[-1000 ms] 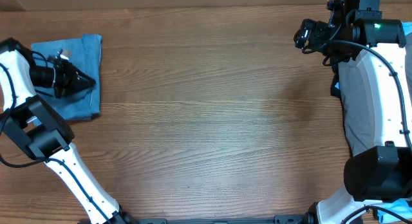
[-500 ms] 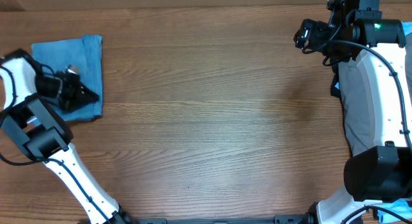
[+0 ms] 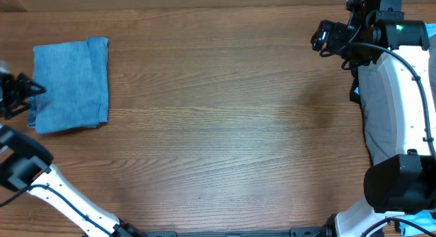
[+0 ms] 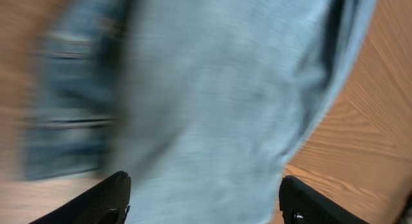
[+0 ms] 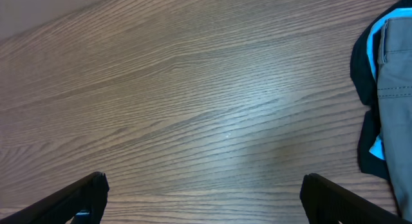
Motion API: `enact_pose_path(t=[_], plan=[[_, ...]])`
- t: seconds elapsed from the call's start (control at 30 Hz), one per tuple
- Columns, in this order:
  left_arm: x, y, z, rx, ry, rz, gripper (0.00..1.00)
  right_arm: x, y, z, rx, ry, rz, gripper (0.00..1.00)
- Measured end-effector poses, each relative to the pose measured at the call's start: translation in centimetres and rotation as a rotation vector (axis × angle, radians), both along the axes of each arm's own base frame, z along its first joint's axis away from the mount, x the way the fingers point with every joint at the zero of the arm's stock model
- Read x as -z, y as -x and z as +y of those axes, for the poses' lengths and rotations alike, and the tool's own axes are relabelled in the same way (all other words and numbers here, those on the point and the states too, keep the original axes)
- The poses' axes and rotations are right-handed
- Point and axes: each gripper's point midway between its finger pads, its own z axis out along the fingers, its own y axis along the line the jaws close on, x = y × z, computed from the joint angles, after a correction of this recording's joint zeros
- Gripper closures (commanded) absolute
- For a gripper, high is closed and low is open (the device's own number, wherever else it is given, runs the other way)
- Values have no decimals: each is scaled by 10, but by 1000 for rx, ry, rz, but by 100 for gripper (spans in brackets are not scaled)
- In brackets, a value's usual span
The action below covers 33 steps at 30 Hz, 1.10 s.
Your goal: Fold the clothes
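Left hand: released. In the wrist view my two fingers stand wide apart at the bottom of the frame, with nothing clamped between them. From overhead the hand sits at the far left edge of the tabletop, just beside the left edge of the jeans. It does not touch them.

Jeans: folded into a compact, roughly rectangular packet lying flat at the far left of the tabletop. A narrower fold shows along the right side. The left wrist view is blurred. It shows pale denim filling most of the frame, with darker folds to the left and bare wood at the right.

Right hand: released. Its fingers are spread to the two bottom corners of the wrist view, with only bare wood between them. From overhead it hangs over the far right corner of the tabletop, well apart from the jeans.

Other clothes: piled at the right edge. Grey trousers with a stitched seam lie on top. A black garment and a pale-blue garment show at their left edge. From overhead my right arm covers most of this pile.
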Motion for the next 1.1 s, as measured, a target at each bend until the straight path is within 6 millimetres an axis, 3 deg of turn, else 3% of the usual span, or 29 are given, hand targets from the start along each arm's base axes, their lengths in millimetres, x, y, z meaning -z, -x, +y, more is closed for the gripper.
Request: enact_pose_path(t=[0.13, 0.37, 0.5, 0.53, 0.6, 0.67, 0.7, 0.77, 0.97, 1.03, 1.1], plan=[[6, 4, 20, -5, -45, -26, 20, 0, 0, 0, 0, -1, 0, 0], [45, -1, 4, 53, -17, -2, 25, 0, 0, 0, 0, -1, 0, 0], [53, 0, 2, 64, -9, 2, 25, 0, 0, 0, 0, 0, 0, 0], [53, 0, 2, 65, -10, 0, 29, 0, 0, 0, 0, 0, 0, 0], [53, -1, 2, 66, -10, -3, 47, 0, 0, 0, 0, 0, 0, 0], [53, -1, 2, 64, -8, -4, 58, 0, 0, 0, 0, 0, -1, 0], [53, -1, 2, 74, -12, -9, 58, 0, 0, 0, 0, 0, 0, 0], [53, -1, 2, 74, -11, -8, 49, 0, 0, 0, 0, 0, 0, 0], [57, 3, 1, 75, -12, 11, 49, 0, 0, 0, 0, -1, 0, 0], [64, 3, 1, 75, -12, 13, 52, 0, 0, 0, 0, 0, 0, 0], [71, 6, -1, 72, -3, 29, 65, 0, 0, 0, 0, -1, 0, 0]])
